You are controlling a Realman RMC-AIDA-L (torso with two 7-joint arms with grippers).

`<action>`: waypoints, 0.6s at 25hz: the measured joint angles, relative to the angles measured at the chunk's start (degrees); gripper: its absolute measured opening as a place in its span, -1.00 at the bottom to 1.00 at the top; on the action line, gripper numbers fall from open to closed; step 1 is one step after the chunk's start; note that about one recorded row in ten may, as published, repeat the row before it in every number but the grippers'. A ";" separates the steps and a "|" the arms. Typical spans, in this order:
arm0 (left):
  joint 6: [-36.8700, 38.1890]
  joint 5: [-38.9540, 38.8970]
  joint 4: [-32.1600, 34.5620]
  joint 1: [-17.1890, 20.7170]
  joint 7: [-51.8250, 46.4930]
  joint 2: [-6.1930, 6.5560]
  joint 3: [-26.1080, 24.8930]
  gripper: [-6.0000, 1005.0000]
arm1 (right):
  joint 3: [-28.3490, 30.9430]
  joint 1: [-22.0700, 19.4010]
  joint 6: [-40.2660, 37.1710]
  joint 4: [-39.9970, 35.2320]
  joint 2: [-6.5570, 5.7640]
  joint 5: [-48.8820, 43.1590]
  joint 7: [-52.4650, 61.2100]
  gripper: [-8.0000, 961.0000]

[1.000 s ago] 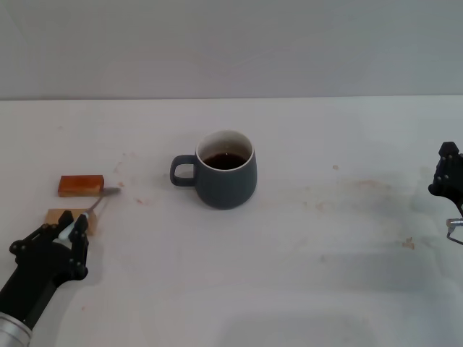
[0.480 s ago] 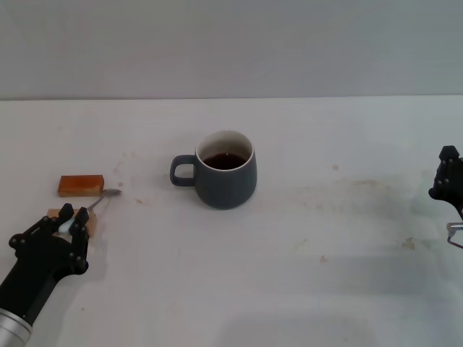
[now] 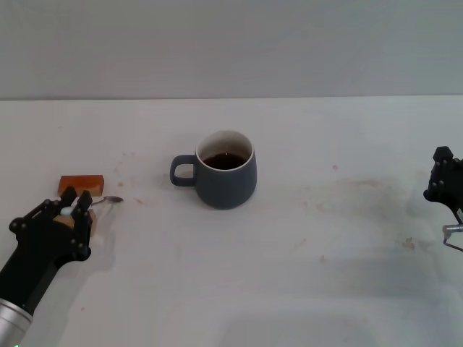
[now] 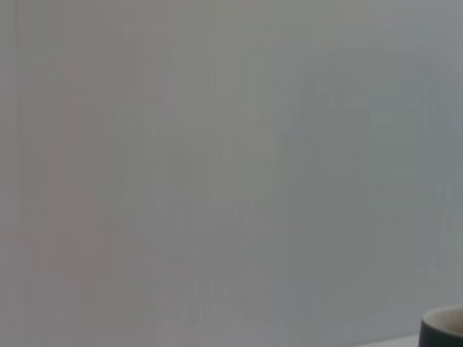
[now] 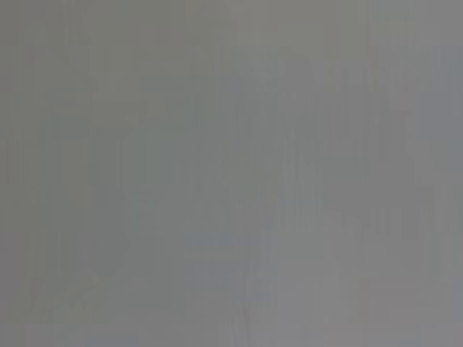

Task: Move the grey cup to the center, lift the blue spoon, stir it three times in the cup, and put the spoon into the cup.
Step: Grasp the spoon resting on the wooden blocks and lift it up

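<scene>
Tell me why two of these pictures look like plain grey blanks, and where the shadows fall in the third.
Left wrist view: featureless pale grey, with only a sliver of the grey cup at one corner. Right wrist view: uniform grey, nothing recognisable. Head view: even, soft light; a faint shadow under the grey cup, another beside the left gripper holding the blue spoon; the right gripper sits at the table's edge.

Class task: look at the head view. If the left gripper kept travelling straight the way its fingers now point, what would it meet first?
The left gripper, shut on the slim blue-handled metal spoon, points away from the robot. The back wall looks first in line, though depth is unclear.
</scene>
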 joint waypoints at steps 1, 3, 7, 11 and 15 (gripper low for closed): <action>0.17 0.00 -0.45 -0.10 0.34 0.17 -0.03 -0.62 | -0.23 -0.09 -0.02 -0.01 -0.01 0.00 0.00 -0.99; 0.17 0.00 -0.45 -0.10 0.34 0.17 -0.03 -0.62 | -0.30 -0.18 -0.04 -0.01 -0.01 0.00 0.00 -0.99; 0.63 0.10 -3.01 -0.12 1.27 1.37 -0.06 -0.62 | -0.41 -0.54 -0.12 0.00 0.01 0.00 0.00 -0.99; 0.62 0.11 -4.77 -0.09 1.27 2.29 0.04 -0.63 | -0.45 -0.76 -0.18 0.16 0.06 0.00 0.00 -0.99; 0.35 0.11 -6.71 -0.10 1.27 3.40 0.18 -0.63 | -0.46 -0.92 -0.23 0.38 0.12 0.00 0.00 -0.99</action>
